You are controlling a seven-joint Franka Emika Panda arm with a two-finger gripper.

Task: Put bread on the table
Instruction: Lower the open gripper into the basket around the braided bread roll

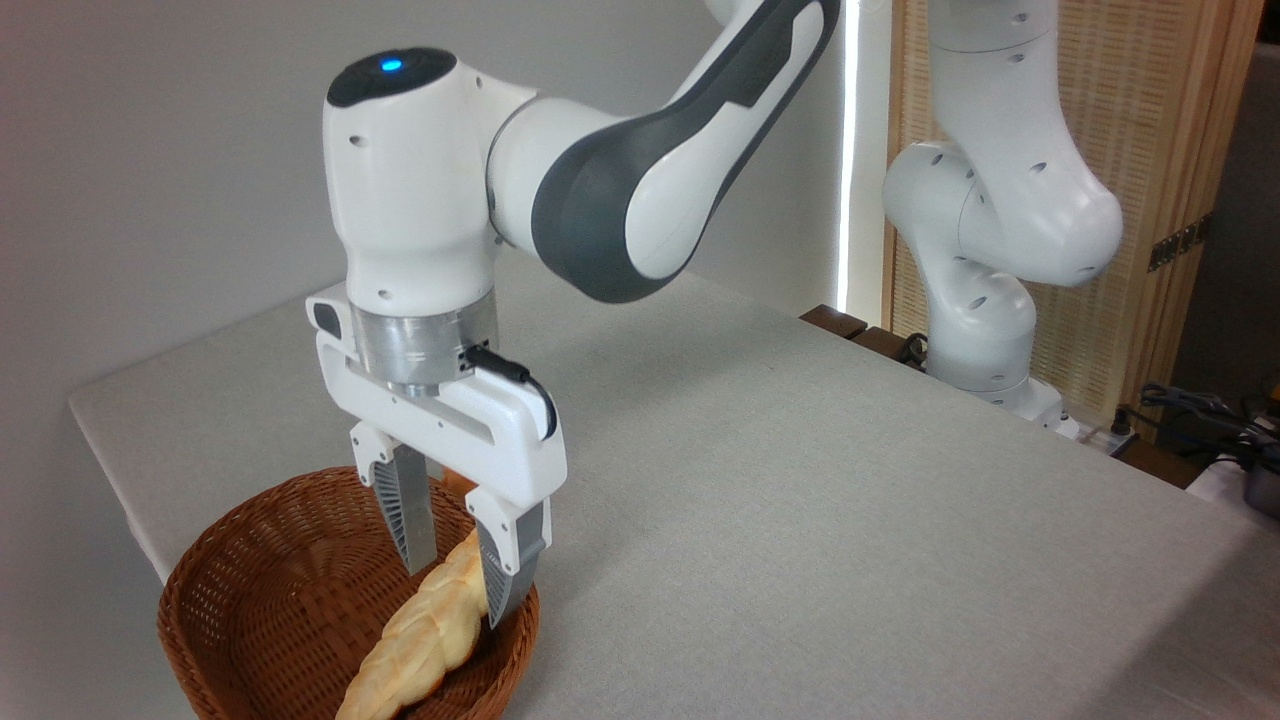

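1. Bread (425, 630), a braided golden loaf, lies slanted in the wicker basket (260, 560) at the table's (800, 480) near left corner.
2. Gripper (455, 580) stands upright, fingers either side of the loaf's upper end; whether they pinch it I cannot tell.
3. Loaf looks light and soft; gentle mid-body hold seems safest.
4. Its lower tip is cut off by the frame.
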